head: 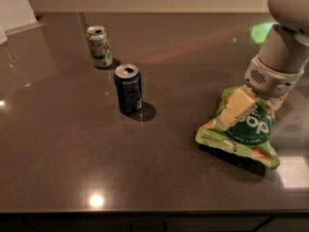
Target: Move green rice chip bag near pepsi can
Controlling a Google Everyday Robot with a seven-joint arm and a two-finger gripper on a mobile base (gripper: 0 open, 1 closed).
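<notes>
Green rice chip bag [241, 140] lies on the dark tabletop [169, 178], well apart from the pepsi can [128, 88], off to the can's right and somewhat nearer the front edge. It is a crinkled lime-green pouch with a dark green round logo and white lettering facing up. Its lower edge is raised slightly off the surface and its upper end is bunched and raised toward the far side. The gripper [241, 111] is down on the upper part of the green rice chip bag, on the side facing the pepsi can, with a cream-coloured part laid slantwise across the logo. Whether the gripper is closed on the pouch or merely resting against it cannot be told. The grey-white arm [282, 57] reaches in from the upper right, farther from the pepsi can than the bag is. The pepsi can stands upright, dark navy with a silver top, throwing a small shadow to its right. A pale silver-and-green can [99, 46] stands upright behind the pepsi can and slightly to its left, near it but not touching.
</notes>
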